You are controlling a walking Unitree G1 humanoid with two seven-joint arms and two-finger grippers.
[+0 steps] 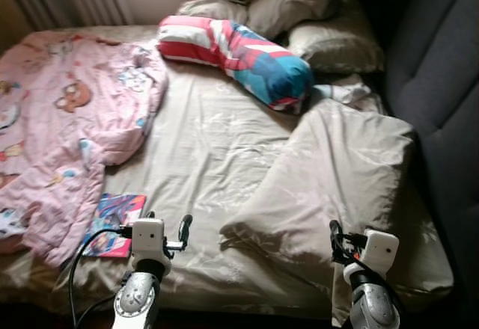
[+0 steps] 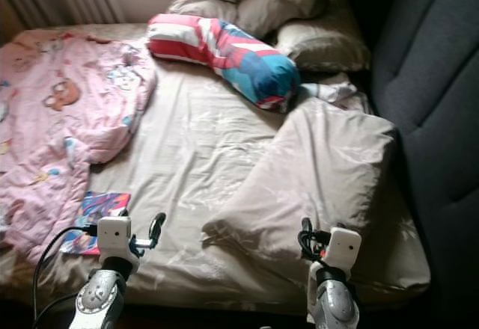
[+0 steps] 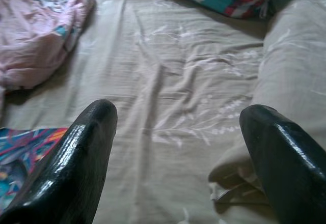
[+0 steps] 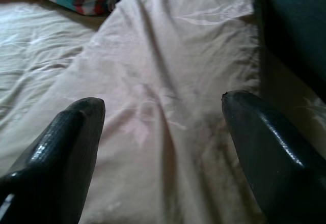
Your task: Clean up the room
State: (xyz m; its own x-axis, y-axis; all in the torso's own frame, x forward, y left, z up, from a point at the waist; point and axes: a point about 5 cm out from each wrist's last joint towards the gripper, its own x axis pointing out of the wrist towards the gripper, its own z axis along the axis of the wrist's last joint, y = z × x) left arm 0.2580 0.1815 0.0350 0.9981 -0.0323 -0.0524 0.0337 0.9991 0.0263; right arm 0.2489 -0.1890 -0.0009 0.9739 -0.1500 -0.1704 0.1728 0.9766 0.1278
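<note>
Pillow [image 1: 337,179], bed's [image 1: 209,149] near right corner: both grippers, left [image 3: 178,147] and right [image 4: 163,142], spread wide, empty; grasp near edge squarely, advisedly.

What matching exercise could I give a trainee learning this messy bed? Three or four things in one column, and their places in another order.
Things:
1. pink cartoon-print blanket
2. red, white and blue striped bolster pillow
3. large beige pillow
4. colourful thin book

Places:
A. in front of the right gripper
B. near the left gripper, at the blanket's edge
C. the bed's left side
D. across the far part, before the headboard-end pillows

Pairs: 1-C, 2-D, 3-A, 4-B
</note>
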